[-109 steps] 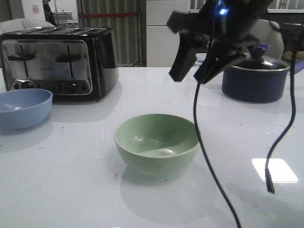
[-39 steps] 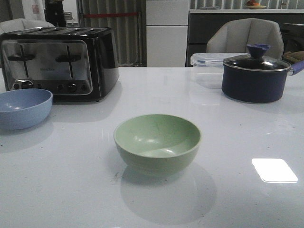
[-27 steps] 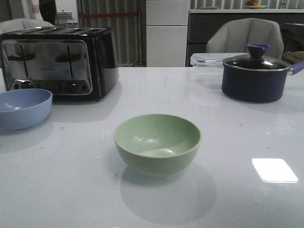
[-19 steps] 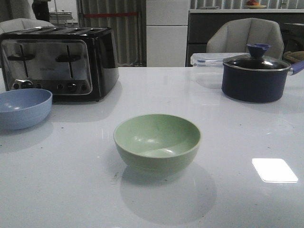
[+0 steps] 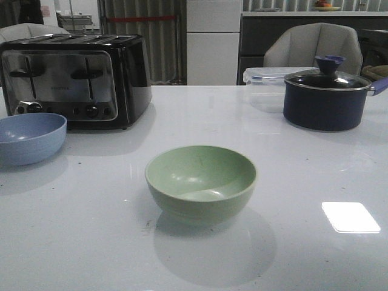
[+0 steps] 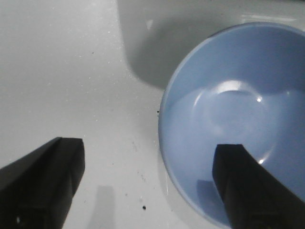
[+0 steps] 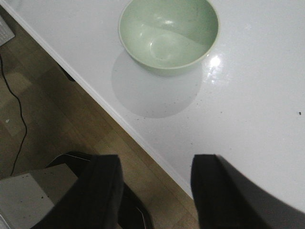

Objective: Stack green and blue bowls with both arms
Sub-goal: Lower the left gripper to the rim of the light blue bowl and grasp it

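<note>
The pale green bowl [image 5: 200, 182] stands upright and empty in the middle of the white table; it also shows in the right wrist view [image 7: 168, 34]. The blue bowl [image 5: 30, 137] stands at the left edge in front of the toaster; the left wrist view [image 6: 238, 114] shows it close up. My left gripper [image 6: 150, 183] is open above the blue bowl's rim, one finger [image 6: 250, 188] over the inside, the other [image 6: 40, 183] over the table. My right gripper [image 7: 155, 191] is open and empty above the table's front edge, apart from the green bowl. Neither gripper shows in the front view.
A black and chrome toaster [image 5: 73, 79] stands at the back left. A dark navy pot with a glass lid [image 5: 327, 97] and a clear lidded box [image 5: 264, 85] stand at the back right. The right wrist view shows the table's edge [image 7: 143, 143] and wooden floor [image 7: 57, 109].
The right arm, which hung over the table at the upper right 2.8 s ago, has left the front view. The bowls have not moved.
</note>
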{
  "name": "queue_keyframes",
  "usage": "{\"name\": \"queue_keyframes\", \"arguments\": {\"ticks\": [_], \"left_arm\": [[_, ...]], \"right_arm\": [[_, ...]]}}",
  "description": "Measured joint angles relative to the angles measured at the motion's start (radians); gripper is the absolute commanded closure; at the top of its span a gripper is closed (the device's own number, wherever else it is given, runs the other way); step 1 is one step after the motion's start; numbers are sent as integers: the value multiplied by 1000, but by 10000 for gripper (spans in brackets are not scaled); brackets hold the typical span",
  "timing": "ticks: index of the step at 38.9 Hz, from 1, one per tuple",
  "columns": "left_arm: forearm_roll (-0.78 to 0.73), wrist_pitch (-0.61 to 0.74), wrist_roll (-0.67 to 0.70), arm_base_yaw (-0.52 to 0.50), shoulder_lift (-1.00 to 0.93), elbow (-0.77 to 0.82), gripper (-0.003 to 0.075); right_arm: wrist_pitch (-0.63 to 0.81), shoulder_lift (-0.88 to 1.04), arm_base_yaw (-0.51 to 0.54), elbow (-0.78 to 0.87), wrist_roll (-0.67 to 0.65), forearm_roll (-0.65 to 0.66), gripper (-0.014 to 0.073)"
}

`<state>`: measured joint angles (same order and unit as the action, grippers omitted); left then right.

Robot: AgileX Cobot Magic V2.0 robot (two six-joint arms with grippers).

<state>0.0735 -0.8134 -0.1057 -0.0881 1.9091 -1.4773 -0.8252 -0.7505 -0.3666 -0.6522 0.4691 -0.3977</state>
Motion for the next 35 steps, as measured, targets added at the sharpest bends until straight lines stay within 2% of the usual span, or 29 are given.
{"name": "queue_keyframes", "arguments": {"ticks": [7,10,17,24,35], "left_arm": [[18,23,-1,0,104,-52,141],[18,33,-1,0,125,-52,215],[18,35,-1,0,141,-52,462],[18,41,-1,0,141,-53,622],[29,23,-1,0,134,-60,622]], "right_arm": [[0,0,0,0,0,0,143],[0,0,0,0,0,0,143],[0,0,0,0,0,0,143],[0,0,0,0,0,0,143],[0,0,0,0,0,0,143]]}}
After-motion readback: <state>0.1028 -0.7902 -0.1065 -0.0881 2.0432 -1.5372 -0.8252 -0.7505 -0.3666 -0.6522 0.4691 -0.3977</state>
